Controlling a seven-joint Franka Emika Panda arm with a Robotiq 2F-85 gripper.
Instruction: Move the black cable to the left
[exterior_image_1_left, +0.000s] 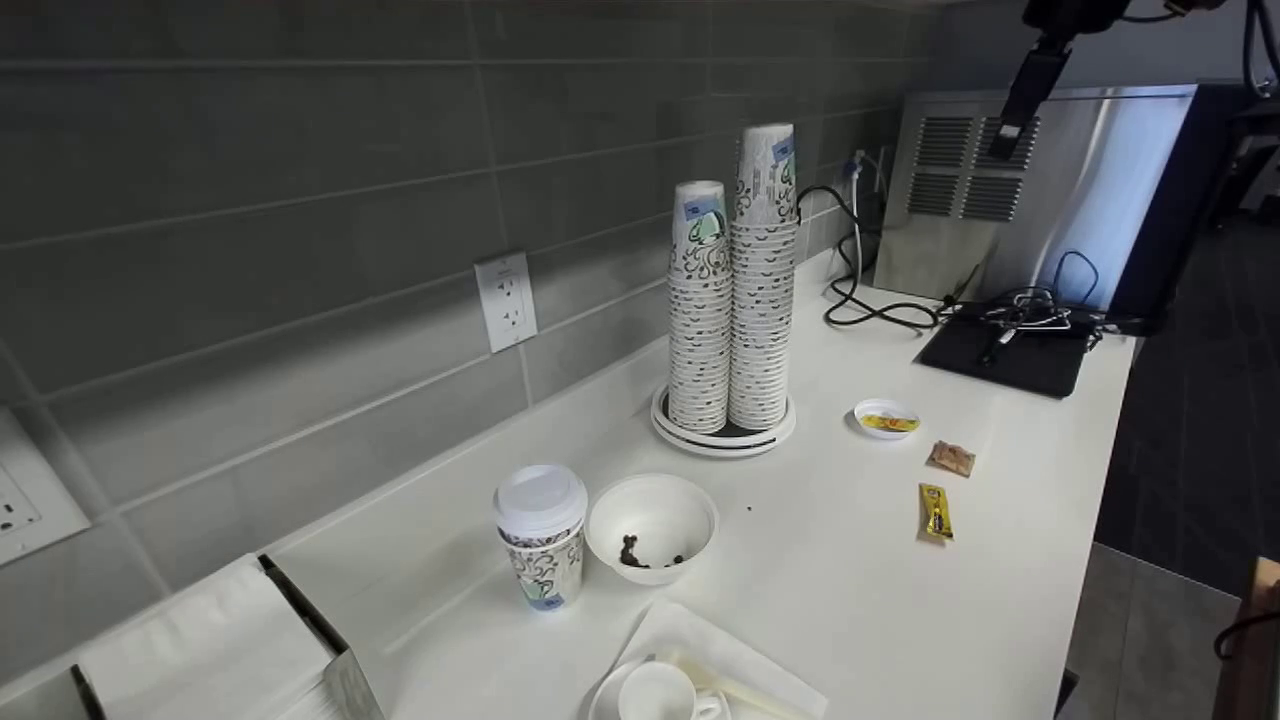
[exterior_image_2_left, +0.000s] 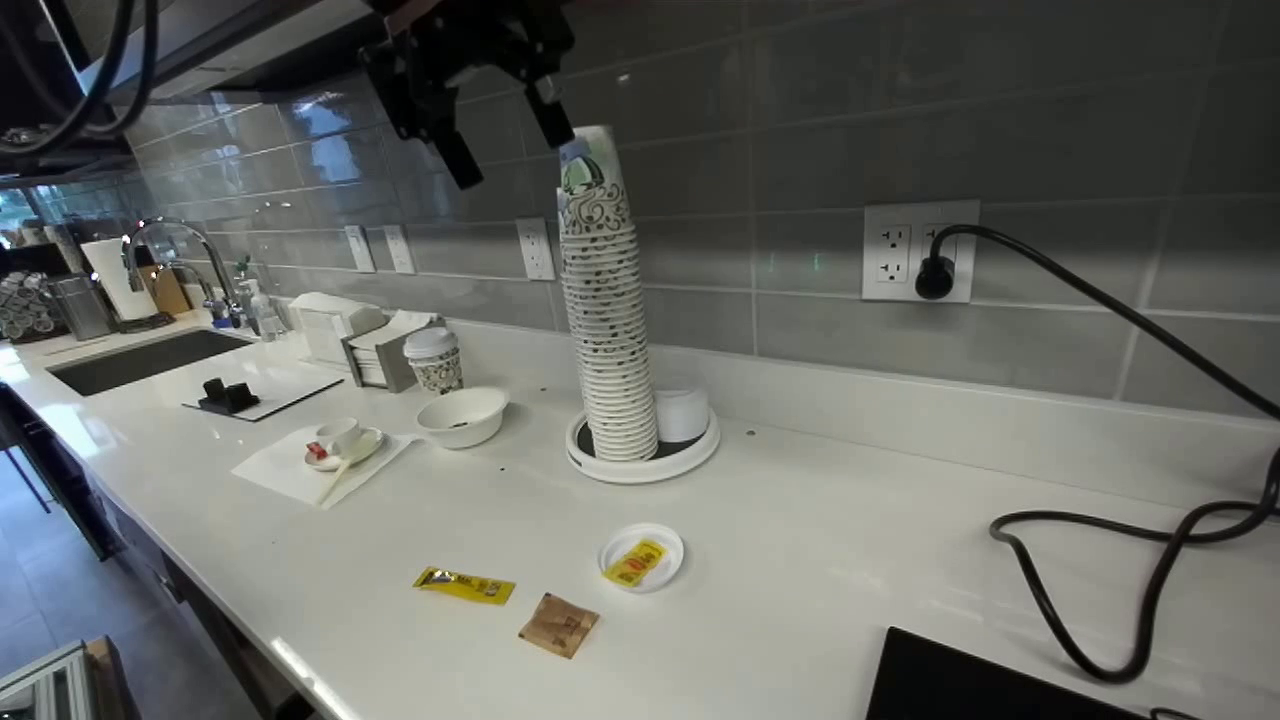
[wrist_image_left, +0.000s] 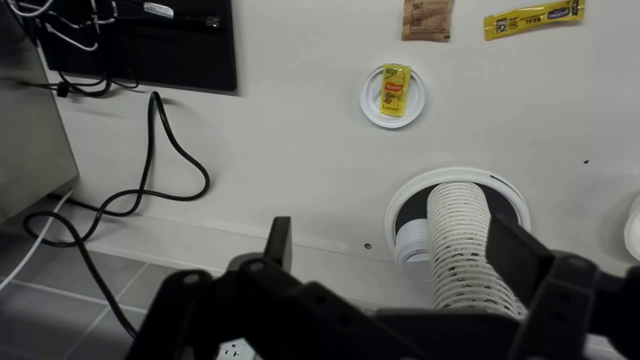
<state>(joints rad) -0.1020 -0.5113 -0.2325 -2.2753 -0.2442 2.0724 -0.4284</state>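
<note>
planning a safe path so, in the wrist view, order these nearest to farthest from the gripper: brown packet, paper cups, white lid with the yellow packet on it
1. Paper cups, lower right, partly hidden by the gripper
2. White lid, upper middle, under its yellow packet
3. Brown packet, at the top edge

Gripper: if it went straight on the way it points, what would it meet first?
Probably bare white countertop: the open gripper aims obliquely down to a spot close to the white lid, on the side toward the black cable. Depth is unclear, so it might clip the lid first.
</note>
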